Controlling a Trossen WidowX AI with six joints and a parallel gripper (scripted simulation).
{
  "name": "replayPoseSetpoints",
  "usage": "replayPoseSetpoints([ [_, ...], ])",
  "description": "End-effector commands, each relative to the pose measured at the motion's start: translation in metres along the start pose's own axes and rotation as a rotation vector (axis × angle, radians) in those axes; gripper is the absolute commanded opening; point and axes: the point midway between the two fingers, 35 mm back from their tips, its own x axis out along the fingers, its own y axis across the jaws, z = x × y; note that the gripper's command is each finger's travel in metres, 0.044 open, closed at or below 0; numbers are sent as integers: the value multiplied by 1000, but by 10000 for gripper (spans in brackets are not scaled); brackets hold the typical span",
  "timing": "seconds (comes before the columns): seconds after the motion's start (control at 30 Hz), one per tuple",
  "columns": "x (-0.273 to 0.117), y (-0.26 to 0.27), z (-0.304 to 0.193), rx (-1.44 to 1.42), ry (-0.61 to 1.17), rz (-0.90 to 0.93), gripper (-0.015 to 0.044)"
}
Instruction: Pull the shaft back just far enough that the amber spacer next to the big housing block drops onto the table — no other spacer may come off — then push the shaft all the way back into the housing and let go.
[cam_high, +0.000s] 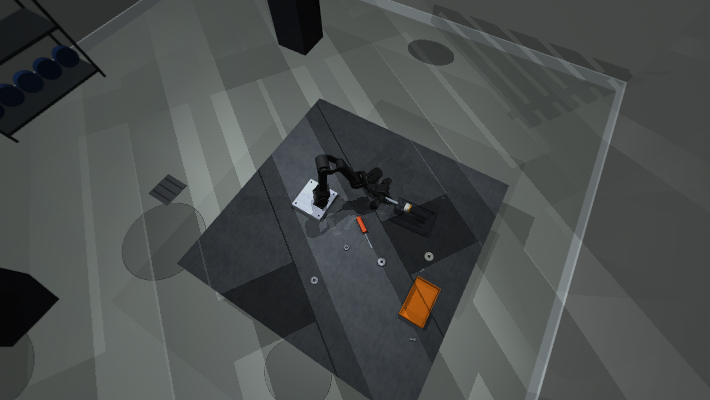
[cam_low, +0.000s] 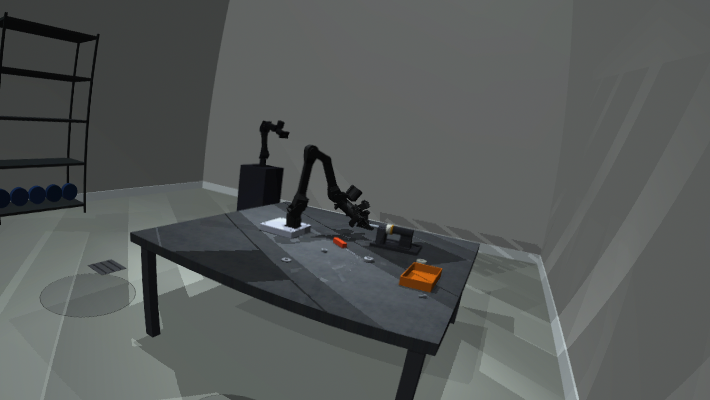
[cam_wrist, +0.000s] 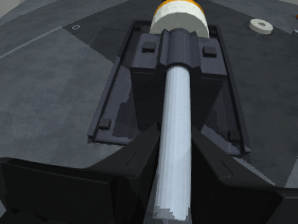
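The pale metal shaft (cam_high: 391, 200) (cam_wrist: 177, 115) runs through the near dark support block (cam_low: 381, 234) (cam_wrist: 178, 47). My gripper (cam_high: 385, 199) (cam_low: 370, 227) (cam_wrist: 172, 131) is shut on the shaft, a finger on each side, with bare shaft between the fingers and the support. Beyond that support, white spacers (cam_low: 388, 228) (cam_wrist: 179, 19) and the amber spacer (cam_high: 410, 208) (cam_low: 392, 229) (cam_wrist: 181, 3) are still on the shaft line, the amber one on the side of the big dark housing block (cam_low: 404, 235). The housing is outside the wrist view. The shaft's far end is hidden.
An orange-handled screwdriver (cam_high: 361, 224) (cam_low: 340, 242) lies beside the arm. An orange bin (cam_high: 420, 300) (cam_low: 415, 284) stands farther along the table. Loose pale rings lie about, including one ring (cam_high: 429, 256) (cam_wrist: 261, 26) beside the fixture's dark base plate (cam_wrist: 104, 105).
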Motion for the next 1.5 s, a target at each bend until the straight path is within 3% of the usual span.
replayPoseSetpoints([
  [0.0, -1, -1, -1, 2, 0, -3, 0],
  [1.47, -5, -1, -3, 2, 0, -3, 0],
])
